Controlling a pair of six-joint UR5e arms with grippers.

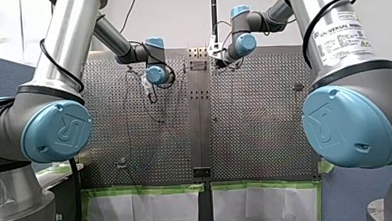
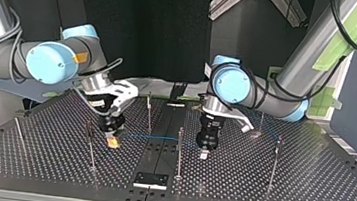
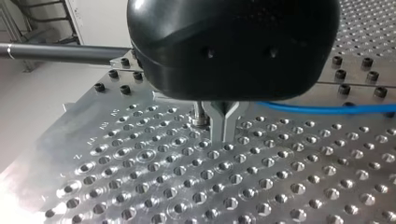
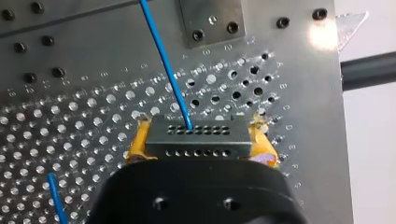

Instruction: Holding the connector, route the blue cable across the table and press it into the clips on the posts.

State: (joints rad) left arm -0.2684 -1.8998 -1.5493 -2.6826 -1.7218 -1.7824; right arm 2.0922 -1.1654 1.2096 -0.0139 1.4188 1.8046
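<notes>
In the top view my right gripper, with yellow pads, is shut on the connector just above the perforated table. The right wrist view shows the connector as a grey block with rows of holes, held between the yellow pads. The blue cable leaves its top face. That cable runs low across the table to my left gripper, which is black with shut metal fingers. In the left wrist view the cable reaches those fingers from one side. Whether they pinch it is hidden.
Several thin upright posts stand on the table: one between the grippers, one beside the connector, one behind, and one toward the top view's right. A black plate is bolted at the near edge.
</notes>
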